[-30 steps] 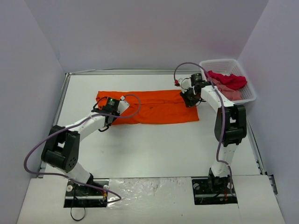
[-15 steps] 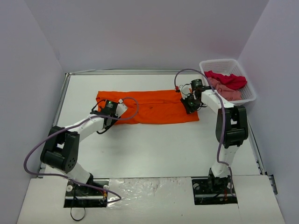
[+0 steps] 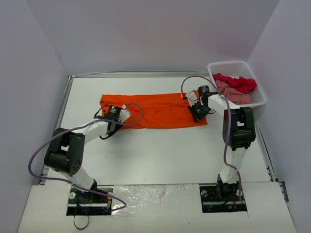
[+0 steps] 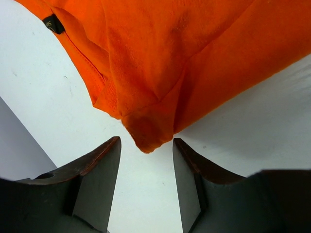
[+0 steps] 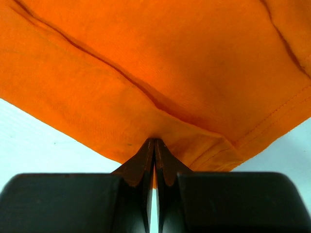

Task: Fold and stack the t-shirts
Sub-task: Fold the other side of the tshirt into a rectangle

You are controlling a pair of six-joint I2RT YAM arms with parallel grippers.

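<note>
Basket, upper right: red t-shirt, pink t-shirt. Orange t-shirt, table centre. Wrist views only: right fingers pinch it; left fingers parted.

Pale lavender walls — white table

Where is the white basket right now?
In the top view, the white basket sits at the table's far right corner, holding red and pink t-shirts, just right of the right gripper and the orange t-shirt.
</note>
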